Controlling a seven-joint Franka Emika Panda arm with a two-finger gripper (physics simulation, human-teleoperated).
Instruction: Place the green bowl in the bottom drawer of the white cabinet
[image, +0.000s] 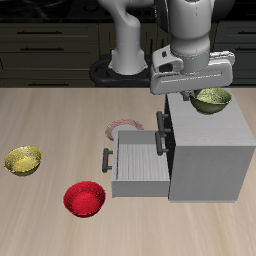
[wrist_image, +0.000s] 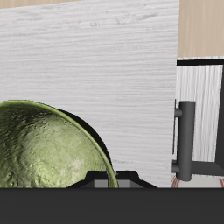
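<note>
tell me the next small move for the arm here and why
Probably carry the green bowl sideways off the white cabinet top until it hangs over the open bottom drawer, then lower it. The gripper seems to hold the bowl above the cabinet top, and the wrist view shows the bowl over that top with the drawer handle off to one side, so it is not yet above the drawer.

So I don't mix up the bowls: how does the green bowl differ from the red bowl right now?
The green bowl is olive with a mottled, glossy inside; the red bowl is plain bright red. The green bowl is up over the white cabinet, right at the gripper; the red bowl sits on the table near its front edge, beside the pulled-out bottom drawer. Both are small, round and upright.
</note>
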